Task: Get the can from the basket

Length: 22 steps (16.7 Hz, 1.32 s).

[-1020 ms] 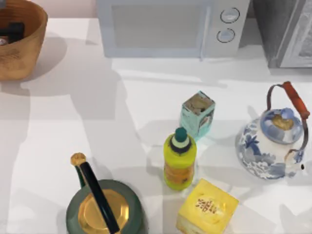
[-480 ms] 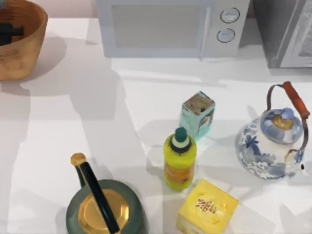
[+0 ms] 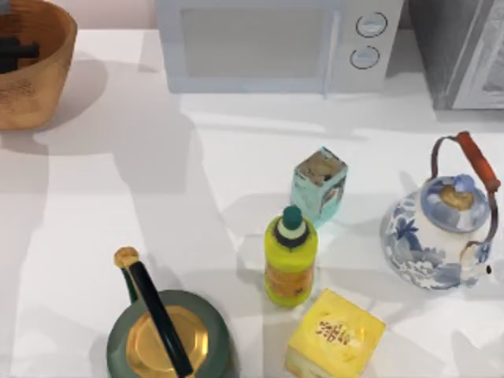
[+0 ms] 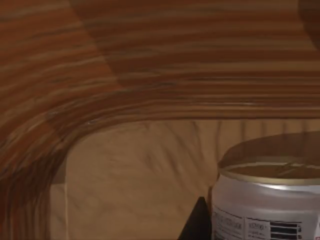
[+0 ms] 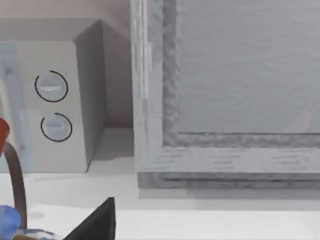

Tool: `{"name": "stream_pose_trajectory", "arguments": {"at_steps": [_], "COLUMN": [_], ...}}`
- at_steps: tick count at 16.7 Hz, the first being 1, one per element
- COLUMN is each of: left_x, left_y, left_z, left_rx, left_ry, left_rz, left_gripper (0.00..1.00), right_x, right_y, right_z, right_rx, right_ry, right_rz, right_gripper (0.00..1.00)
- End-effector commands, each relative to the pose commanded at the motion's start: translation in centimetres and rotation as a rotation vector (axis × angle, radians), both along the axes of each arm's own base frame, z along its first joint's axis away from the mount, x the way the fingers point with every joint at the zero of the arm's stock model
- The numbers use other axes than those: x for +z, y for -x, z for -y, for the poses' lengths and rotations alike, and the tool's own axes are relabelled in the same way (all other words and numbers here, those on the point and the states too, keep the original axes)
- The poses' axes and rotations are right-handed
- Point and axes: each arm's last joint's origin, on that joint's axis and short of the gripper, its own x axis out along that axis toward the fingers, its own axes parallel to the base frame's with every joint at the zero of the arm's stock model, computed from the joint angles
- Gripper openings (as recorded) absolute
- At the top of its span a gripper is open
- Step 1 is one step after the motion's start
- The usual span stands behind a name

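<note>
You find the can (image 4: 267, 200) inside the basket (image 3: 31, 87), which sits at the table's (image 3: 118, 205) far left, beside the microwave (image 3: 276, 43).

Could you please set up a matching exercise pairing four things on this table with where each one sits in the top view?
Things:
1. basket
2. microwave
3. teapot
4. yellow box

Places:
A. right edge of the table
B. front, just beside the yellow bottle
C. back left corner
D. back, at the middle

Pairs: 1-C, 2-D, 3-A, 4-B
</note>
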Motion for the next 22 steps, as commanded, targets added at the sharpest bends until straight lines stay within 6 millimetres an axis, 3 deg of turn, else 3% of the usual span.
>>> {"name": "stream_pose_trajectory", "arguments": {"at_steps": [3,4,8,11,13,15,18,20,22], "left_x": [0.0,1.8,3.3,7.0,10.4,14.0,19.0,20.8,20.8], "left_y": [0.0,0.0,0.4,1.9,4.0,7.4,15.1,21.6,28.1], "left_z": [0.0,-0.2,-0.2,0.2,0.9,2.0,3.9,5.2,6.4], "left_rx": [0.000,0.000,0.016,0.040,0.054,0.067,0.085,0.096,0.106], "left_ry": [0.000,-0.011,-0.026,-0.055,-0.077,-0.097,-0.119,-0.127,-0.128], "left_rz": [0.000,0.038,0.079,0.172,0.256,0.355,0.538,0.674,0.809], "left_gripper": [0.00,0.00,0.00,0.00,0.00,0.00,0.00,0.00,0.00], "right_x": [0.0,0.0,0.0,0.0,0.0,0.0,0.0,0.0,0.0], "right_y": [0.0,0.0,0.0,0.0,0.0,0.0,0.0,0.0,0.0], "right_z": [0.0,0.0,0.0,0.0,0.0,0.0,0.0,0.0,0.0], "right_rx": [0.000,0.000,0.000,0.000,0.000,0.000,0.000,0.000,0.000], "right_ry": [0.000,0.000,0.000,0.000,0.000,0.000,0.000,0.000,0.000], "right_rz": [0.000,0.000,0.000,0.000,0.000,0.000,0.000,0.000,0.000], "right_gripper": [1.00,1.00,1.00,1.00,1.00,1.00,1.00,1.00,1.00]}}
